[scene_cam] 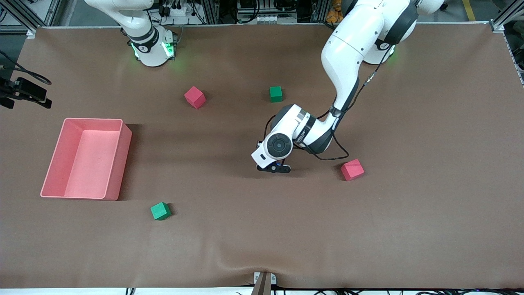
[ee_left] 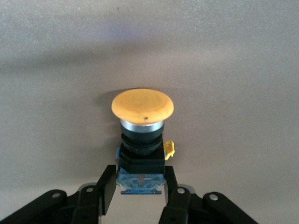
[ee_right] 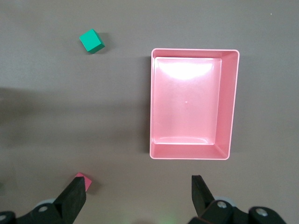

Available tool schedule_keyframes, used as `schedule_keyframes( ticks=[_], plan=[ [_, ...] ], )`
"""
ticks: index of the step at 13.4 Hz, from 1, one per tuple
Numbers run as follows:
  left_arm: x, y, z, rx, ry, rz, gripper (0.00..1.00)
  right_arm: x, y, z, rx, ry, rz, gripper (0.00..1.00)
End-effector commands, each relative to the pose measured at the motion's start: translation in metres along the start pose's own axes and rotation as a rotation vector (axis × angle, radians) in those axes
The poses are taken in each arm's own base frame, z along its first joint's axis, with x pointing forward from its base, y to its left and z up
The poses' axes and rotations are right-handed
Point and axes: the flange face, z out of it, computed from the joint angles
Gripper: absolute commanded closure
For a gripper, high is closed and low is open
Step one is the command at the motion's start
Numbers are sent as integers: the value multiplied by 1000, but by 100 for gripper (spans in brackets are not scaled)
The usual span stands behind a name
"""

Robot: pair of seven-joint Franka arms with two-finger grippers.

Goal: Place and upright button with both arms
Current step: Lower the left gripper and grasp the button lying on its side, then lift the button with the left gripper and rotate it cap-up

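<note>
Orange-capped button sits between the left gripper fingers, jaws clamping its base, long axis pointing straight out from them, low over the table beside the red cube. Right gripper waits spread wide above the pink bin.

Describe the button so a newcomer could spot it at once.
Follow the left arm down to the left gripper at the table's middle. The button sits between its fingers on the brown cloth. Unlike the red and green cubes, it has a round orange cap on a black body.
</note>
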Motion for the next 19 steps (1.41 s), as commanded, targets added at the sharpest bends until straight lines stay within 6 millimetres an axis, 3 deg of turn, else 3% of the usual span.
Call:
schedule_keyframes(
  ticks=[1,4,6,12,15,17,19],
  plan=[
    [2,0,2,44,33,22,68,-4,-2,-6,15,4,-1,0],
    [3,0,-1,40,34,18,80,-4,-2,-6,15,4,-1,0],
    [2,1,-11,32,46,14,99,-4,-2,-6,15,4,-1,0],
    [3,-7,-53,13,89,3,100,-4,-2,-6,15,4,-1,0],
    [17,-33,-83,-5,127,-27,100,-4,-2,-7,15,5,-2,0],
    [24,-47,-95,32,167,-56,92,-3,-3,-7,15,7,-4,0],
    [25,-49,-98,49,187,-94,92,-3,-3,-8,15,10,-2,0]
  ],
)
